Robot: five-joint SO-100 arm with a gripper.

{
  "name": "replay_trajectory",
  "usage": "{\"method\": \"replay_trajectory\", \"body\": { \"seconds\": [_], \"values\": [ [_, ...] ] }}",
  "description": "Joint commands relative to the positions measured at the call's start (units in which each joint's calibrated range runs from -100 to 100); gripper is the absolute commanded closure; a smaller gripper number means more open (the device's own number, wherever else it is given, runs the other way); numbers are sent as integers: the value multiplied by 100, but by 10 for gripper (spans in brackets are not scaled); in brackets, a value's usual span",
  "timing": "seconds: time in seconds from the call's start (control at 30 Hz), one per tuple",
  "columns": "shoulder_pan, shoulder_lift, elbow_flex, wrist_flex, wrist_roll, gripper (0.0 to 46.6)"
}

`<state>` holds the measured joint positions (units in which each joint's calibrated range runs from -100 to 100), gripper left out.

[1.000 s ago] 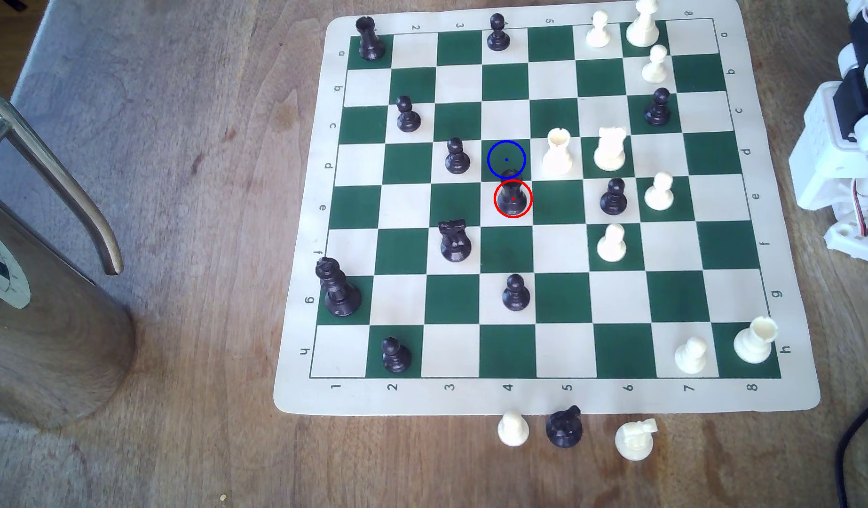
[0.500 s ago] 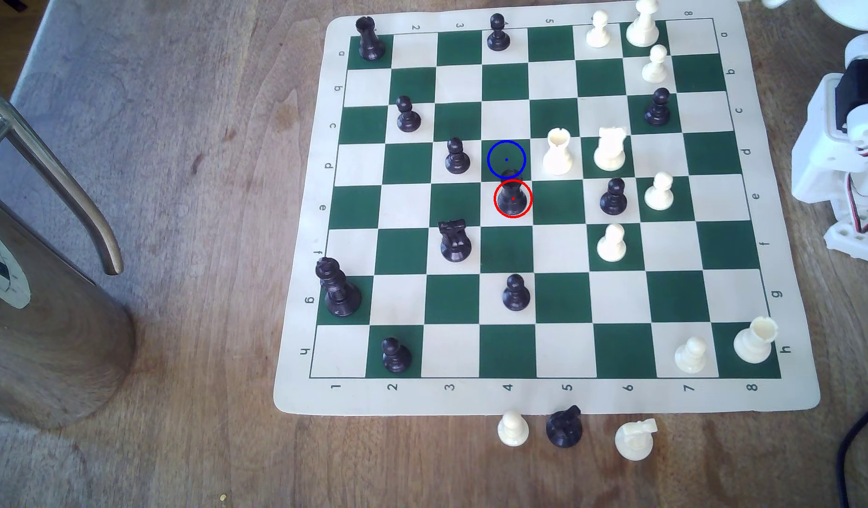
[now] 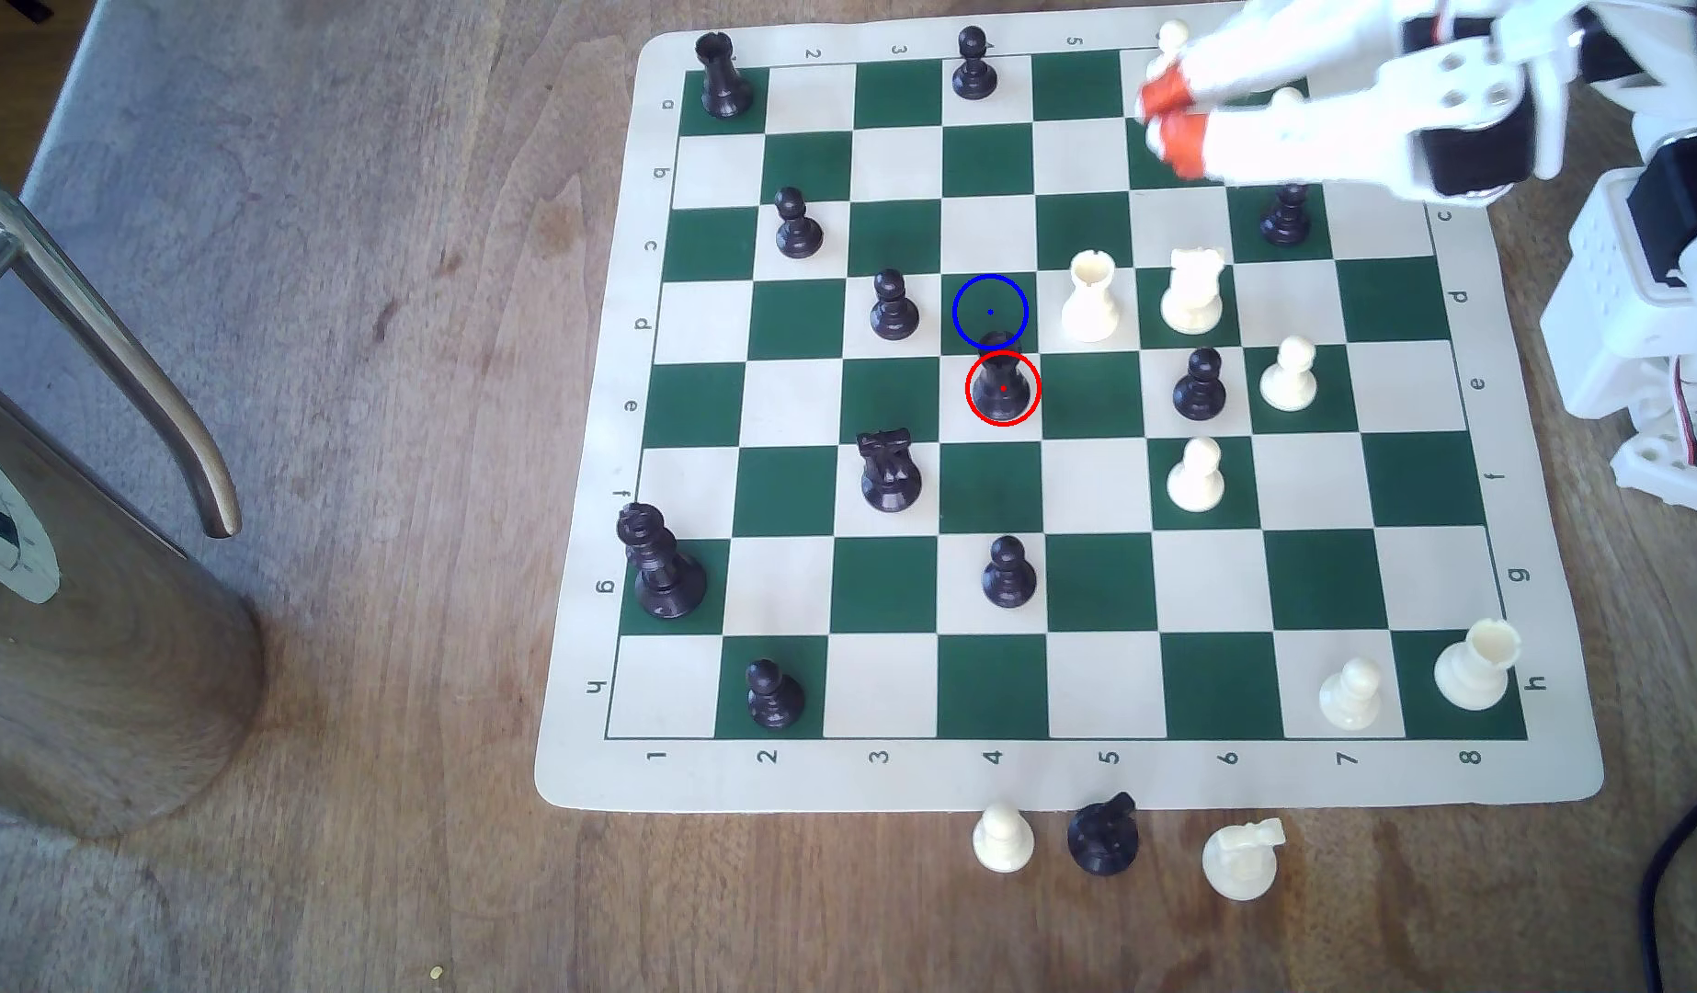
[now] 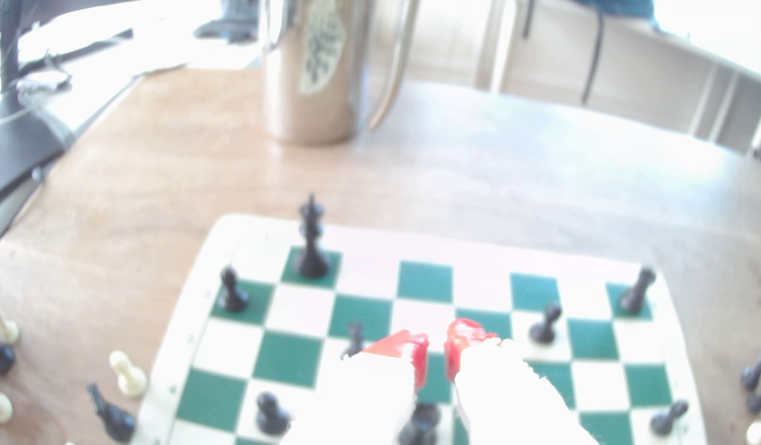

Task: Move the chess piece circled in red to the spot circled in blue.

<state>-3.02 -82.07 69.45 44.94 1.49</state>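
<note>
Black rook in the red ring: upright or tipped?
Upright. The rook stands on its base on its ringed cream square, free of the gripper.

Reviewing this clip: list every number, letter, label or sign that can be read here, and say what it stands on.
"1" to "8": board mat near border, one per file.
"2", "3", "5", "8": mat's far border, upside down; the rest hidden or unclear.
"a" to "h": mat's side borders, turned sideways; some covered on the exterior view's right.
Mug label: a dark pattern, too blurred to read.
</note>
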Motion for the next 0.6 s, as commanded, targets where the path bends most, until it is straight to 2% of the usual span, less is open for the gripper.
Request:
{"method": "replay_trajectory", "body": {
  "seconds": [0.0, 0.03, 0.07, 0.1, 0.2, 0.27, 0.57],
  "values": [
    [9, 1721, -2358, 1059, -542, 423],
    [48, 2129, -2829, 1362, -620, 413],
    [150, 2766, -3527, 1812, -684, 383],
    [197, 3029, -3763, 1952, -694, 377],
    [400, 3631, -4089, 2050, -830, 318],
    [431, 3852, -4108, 2058, -855, 297],
    [267, 5550, -4298, 1436, -1182, 270]
  ]
}}
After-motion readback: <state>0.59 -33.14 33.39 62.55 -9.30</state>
